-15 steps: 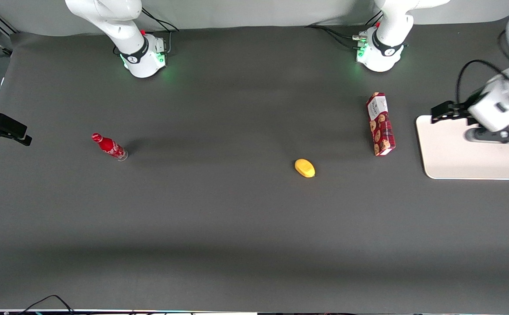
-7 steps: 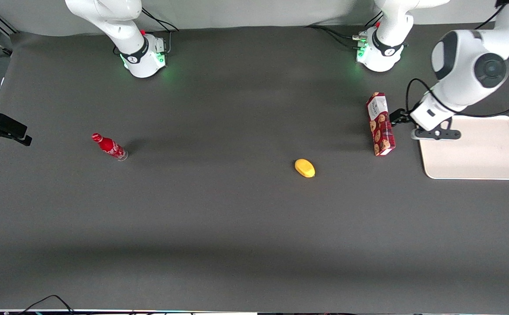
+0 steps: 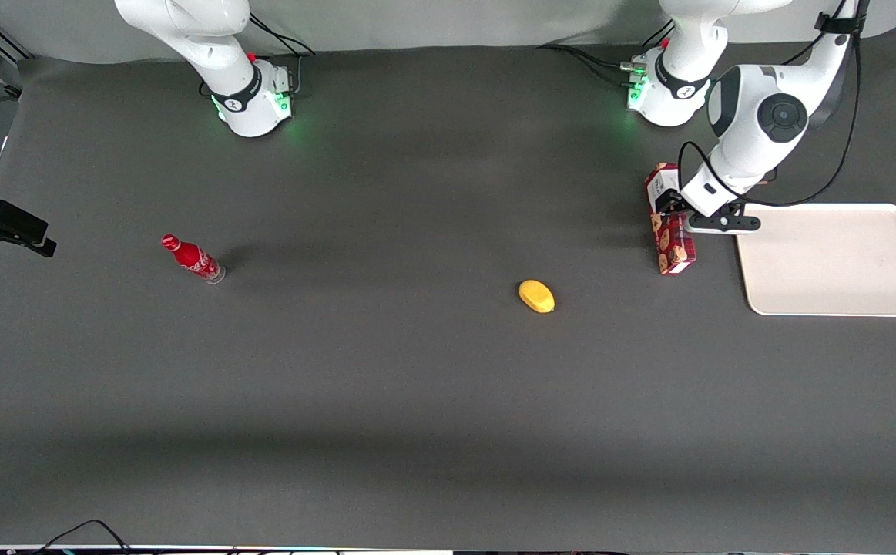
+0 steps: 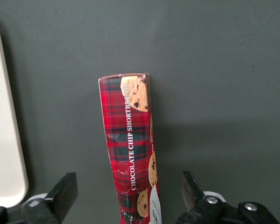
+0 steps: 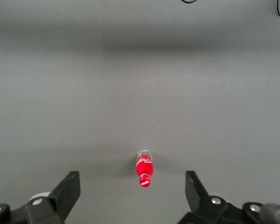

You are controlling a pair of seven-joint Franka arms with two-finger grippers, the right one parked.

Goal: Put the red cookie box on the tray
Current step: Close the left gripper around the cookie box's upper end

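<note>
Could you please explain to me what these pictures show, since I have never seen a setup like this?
Two white robot arms stand at a dark table. The overview picture looks down at them from the front; the two others come from cameras on the arms' wrists. The working arm's gripper hangs open over the red cookie box, one finger on each side, holding nothing yet. The box lies flat on the table beside the tray, where it should go. A yellow object lies nearer the front camera, and a small red bottle stands toward the parked arm's end.

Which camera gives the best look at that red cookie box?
The left wrist view: the red cookie box is close up, lettering readable, between the open claw fingers. The front view shows it small, beside the tray, partly covered by the arm. The right wrist view misses it.
</note>
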